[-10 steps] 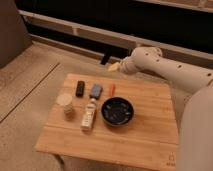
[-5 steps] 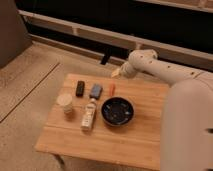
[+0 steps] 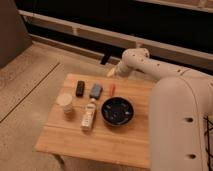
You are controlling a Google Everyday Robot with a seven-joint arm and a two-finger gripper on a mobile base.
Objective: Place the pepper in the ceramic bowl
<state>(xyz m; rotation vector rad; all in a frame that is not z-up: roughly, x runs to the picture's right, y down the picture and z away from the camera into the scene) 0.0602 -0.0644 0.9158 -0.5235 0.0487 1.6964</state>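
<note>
There is only the one camera view, and it looks down on a small wooden table.

The gripper is up in the air, just past the far edge of the table. It looks like a pale blur at the tip of the white arm. I cannot tell how far open it is, or if it has hold of anything.

The pepper lies on the table, near the far edge and just below the gripper. It is a thin red-orange streak. I cannot make out its stem or which end is which. It is not touching the gripper.

The ceramic bowl sits on the table, near the pepper and a bit closer to the camera. It is dark, round and shiny. The pepper is outside of it. The inside of the bowl is so dark that it is hard to see into.

To the left of the pepper is a small blue-grey block, and left of that is a small black thing. I cannot tell what either one is. A tan cup stands near the left edge. A small pale bottle lies between the cup and the bowl. Its label is too blurry to read.

The big white robot body fills the right side. It hides the right end of the table and is cut off by the edge of the view.
</note>
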